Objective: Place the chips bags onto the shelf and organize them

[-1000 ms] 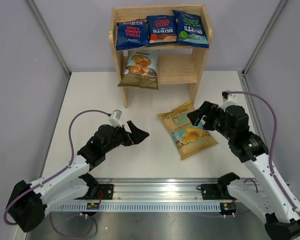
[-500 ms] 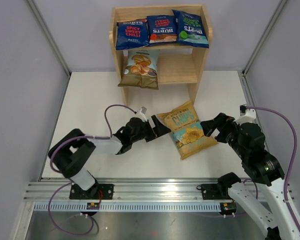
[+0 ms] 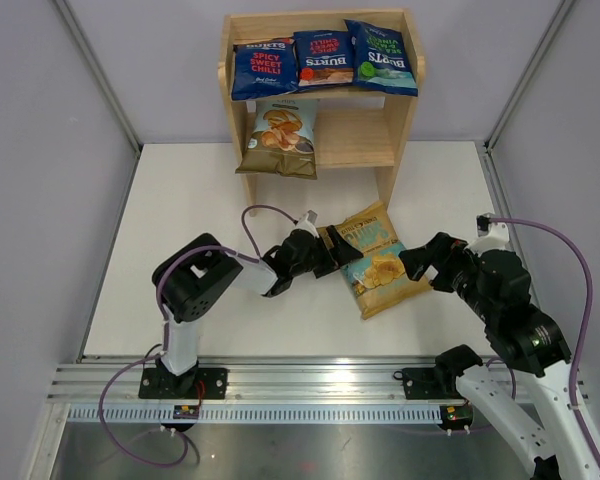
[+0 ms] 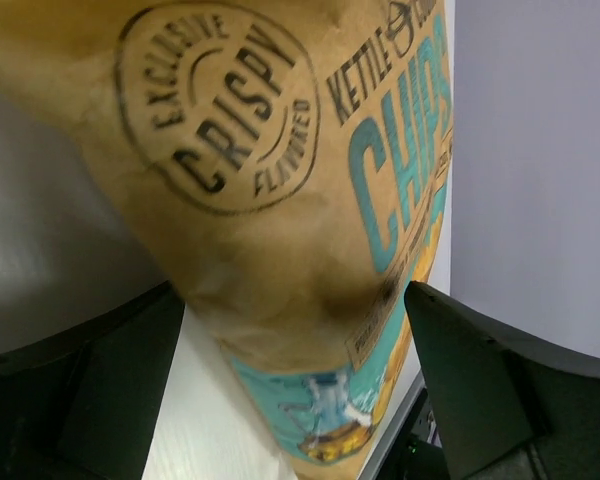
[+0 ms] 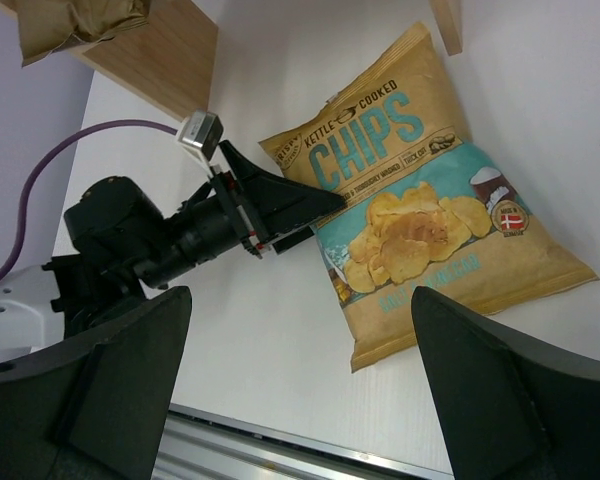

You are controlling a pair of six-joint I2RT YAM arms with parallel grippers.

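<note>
The yellow and teal chips bag (image 3: 385,265) lies flat on the white table; it also shows in the right wrist view (image 5: 430,230). My left gripper (image 3: 342,248) is open, with its jaws on either side of the bag's upper left edge. In the left wrist view the bag (image 4: 280,200) fills the space between the fingers (image 4: 80,400). My right gripper (image 3: 427,262) is open and empty over the bag's right edge. Three dark blue Burts bags (image 3: 263,68) (image 3: 323,57) (image 3: 380,58) stand on the top tier of the wooden shelf (image 3: 355,140). The Cassava bag (image 3: 280,135) leans on the lower tier's left side.
The lower tier has bare wood to the right of the Cassava bag. The shelf's right leg (image 3: 388,190) stands just behind the yellow bag. A metal rail (image 3: 310,385) runs along the near edge. Grey walls close in the left, right and back.
My left arm has reached right across the table until its open jaws are on the yellow bag's left edge. My right gripper has drawn back towards the near right.
</note>
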